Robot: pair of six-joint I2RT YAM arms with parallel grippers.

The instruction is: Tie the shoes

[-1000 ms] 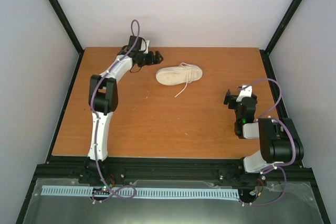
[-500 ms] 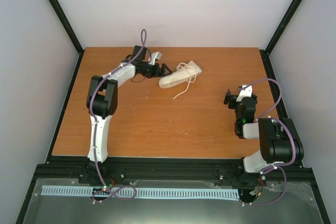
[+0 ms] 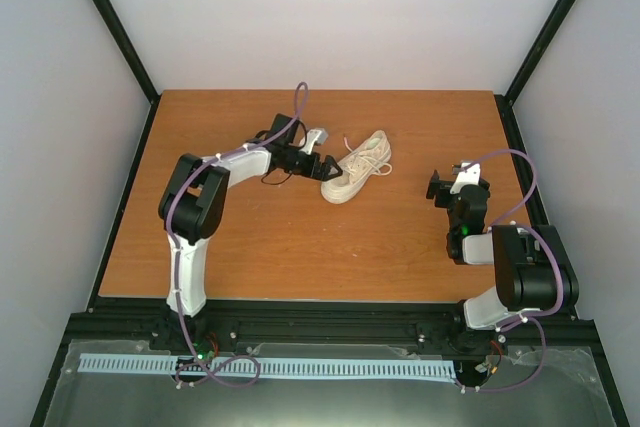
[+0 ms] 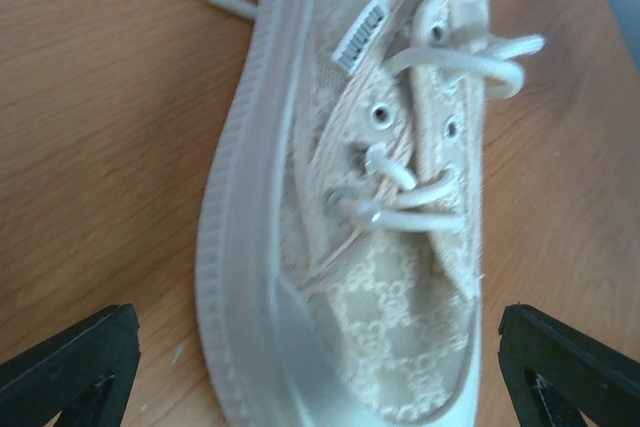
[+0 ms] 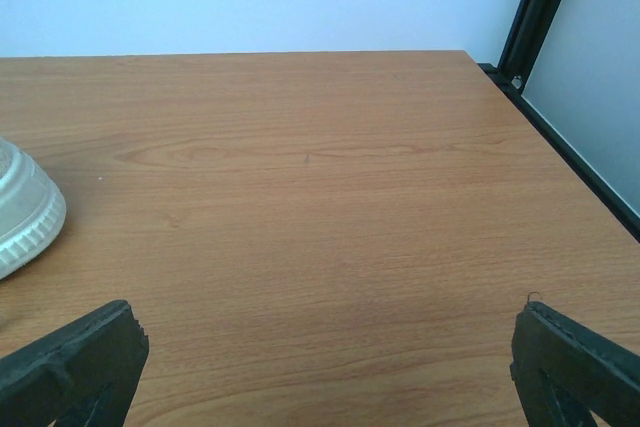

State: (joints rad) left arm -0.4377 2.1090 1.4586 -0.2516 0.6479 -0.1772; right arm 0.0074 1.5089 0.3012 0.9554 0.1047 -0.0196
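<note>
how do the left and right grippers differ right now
The left gripper is stretched out to the shoe; the right gripper sits folded back near its base, apart from it. The shoe's toe lies between the left gripper's fingers, while the right gripper's fingers frame only table, the shoe at the view's edge. Both are open, holding nothing.

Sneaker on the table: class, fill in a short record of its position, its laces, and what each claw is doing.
Sneaker: cream, upright on its sole, toe towards the left arm
Laces: threaded but untied, one end loose on the table
Left claw: open, straddling the toe, not gripping
Right claw: open, empty, well apart from the sneaker
</note>
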